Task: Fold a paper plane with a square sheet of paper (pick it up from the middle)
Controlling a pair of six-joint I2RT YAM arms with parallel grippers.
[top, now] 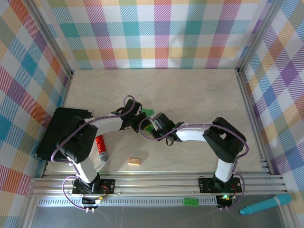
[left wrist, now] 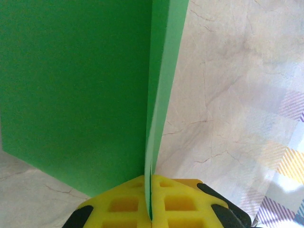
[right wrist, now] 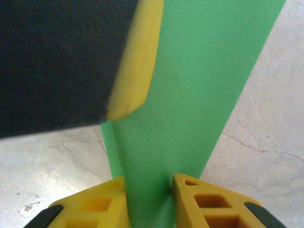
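Observation:
The square sheet of paper (top: 150, 112) is bright green, folded, and held up above the middle of the table between both arms. In the left wrist view the paper (left wrist: 71, 85) stands on edge as doubled layers, and my left gripper (left wrist: 152, 209) is shut on its folded edge. My left gripper (top: 137, 115) meets my right gripper (top: 155, 125) at the paper. In the right wrist view a green strip of the paper (right wrist: 199, 85) runs down between the jaws of my right gripper (right wrist: 149, 202), which stand apart on either side of it. The left gripper's yellow pad (right wrist: 137, 61) looms close above.
A black pad (top: 64, 133) lies at the table's left edge, with a red cylinder (top: 100, 145) beside it and a small wooden block (top: 134, 162) near the front. On the front rail sit a tiny green brick (top: 192, 201) and a teal pen (top: 266, 204). Plaid walls enclose the pale table (top: 199, 95).

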